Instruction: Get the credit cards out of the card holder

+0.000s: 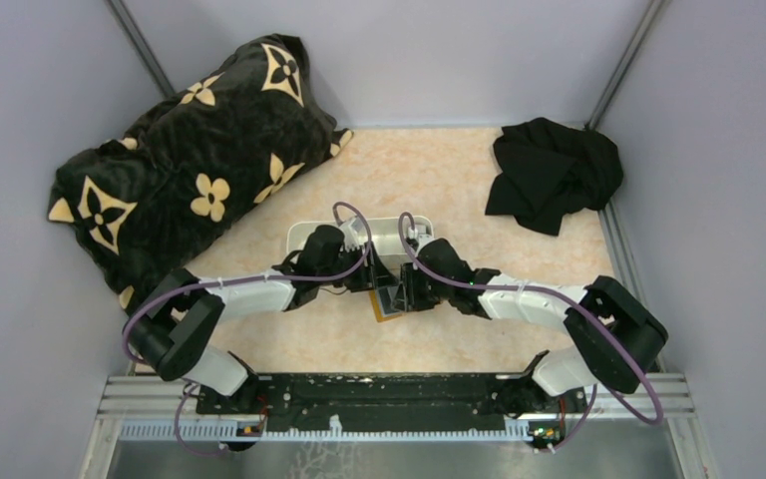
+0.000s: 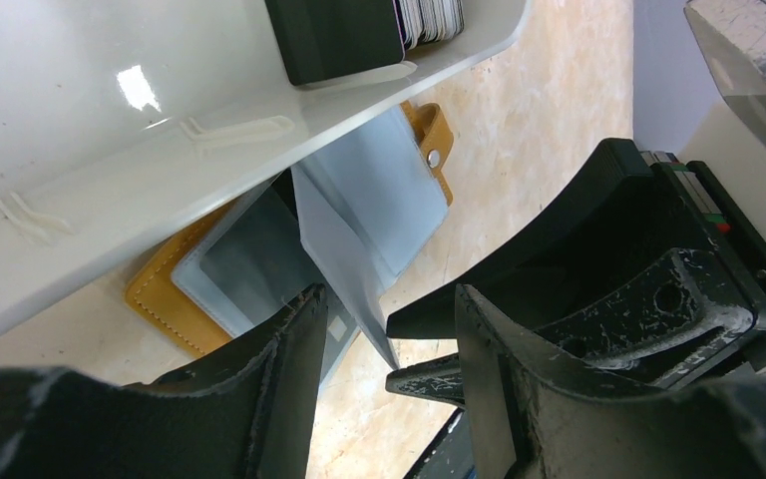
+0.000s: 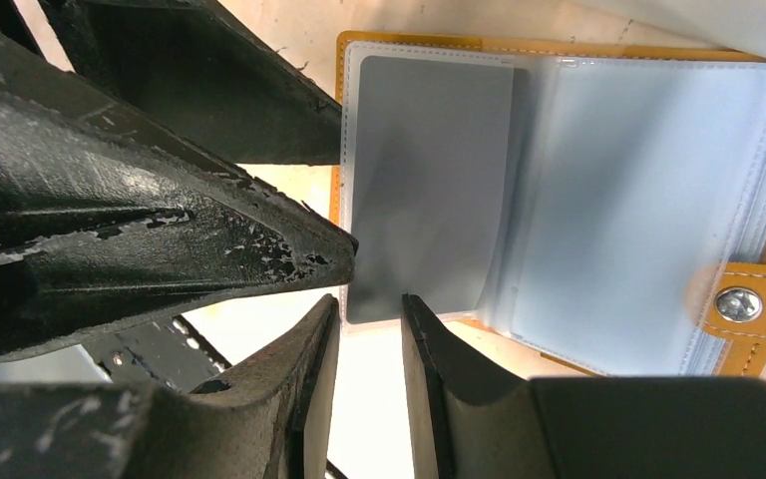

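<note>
The card holder (image 2: 165,304) lies open on the tabletop (image 2: 559,100), directly in front of both sets of fingers, which meet over it from opposite sides. The left fingers (image 2: 279,399) are released and stand parted. The loose tip of a clear sleeve (image 2: 344,249) hangs in the gap between them, nearer one finger, and is not pinched. The right fingers (image 3: 449,399) are mostly closed, with bare tabletop showing between them. Their tips sit at the near edge of a grey credit card (image 3: 429,180), which is still tucked in its sleeve. One pointed left fingertip touches that same sleeve's side edge. Beyond the right fingers, the holder's orange snap strap (image 3: 748,304) lies flat at its far end. Just past the left fingers, a white tray (image 2: 110,170) overhangs part of the holder, and dark cards (image 2: 339,40) rest inside it.
</note>
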Available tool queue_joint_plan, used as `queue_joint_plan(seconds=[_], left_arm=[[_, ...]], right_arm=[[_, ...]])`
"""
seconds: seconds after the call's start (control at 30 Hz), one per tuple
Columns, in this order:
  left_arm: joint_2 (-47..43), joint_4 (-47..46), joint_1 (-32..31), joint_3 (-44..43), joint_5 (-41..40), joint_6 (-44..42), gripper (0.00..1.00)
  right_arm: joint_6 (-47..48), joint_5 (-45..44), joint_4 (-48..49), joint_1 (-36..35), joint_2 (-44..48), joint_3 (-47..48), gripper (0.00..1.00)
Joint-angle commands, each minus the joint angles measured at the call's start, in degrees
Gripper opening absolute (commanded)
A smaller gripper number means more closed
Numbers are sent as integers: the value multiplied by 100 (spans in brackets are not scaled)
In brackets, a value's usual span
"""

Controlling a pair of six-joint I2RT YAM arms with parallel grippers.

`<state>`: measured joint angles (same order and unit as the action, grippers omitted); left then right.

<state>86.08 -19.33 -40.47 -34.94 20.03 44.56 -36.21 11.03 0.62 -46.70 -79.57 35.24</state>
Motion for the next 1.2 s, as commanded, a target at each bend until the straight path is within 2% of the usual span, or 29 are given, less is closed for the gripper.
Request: queue_joint_plan(seconds=[0.0,0.27,0.7,0.9,1.17], left_arm=[[32,-150,-55,-210,75,-9,57],[194,-238,-109,-334,112,5,57],[823,-554,-352,-789,260,123,57],[1151,-605,-549,-1175,273,149,57],[1730,-747,-800,-1613,310,230,59]], right_arm=[[4,-50,157,29,173,13,30],[26,-106,51,50,236,59,30],[102,-250,-347,383,829,-85,29],[218,-296,-681,468,1274,-131,30],[383,-621,-1583,495,2198,-129,35]])
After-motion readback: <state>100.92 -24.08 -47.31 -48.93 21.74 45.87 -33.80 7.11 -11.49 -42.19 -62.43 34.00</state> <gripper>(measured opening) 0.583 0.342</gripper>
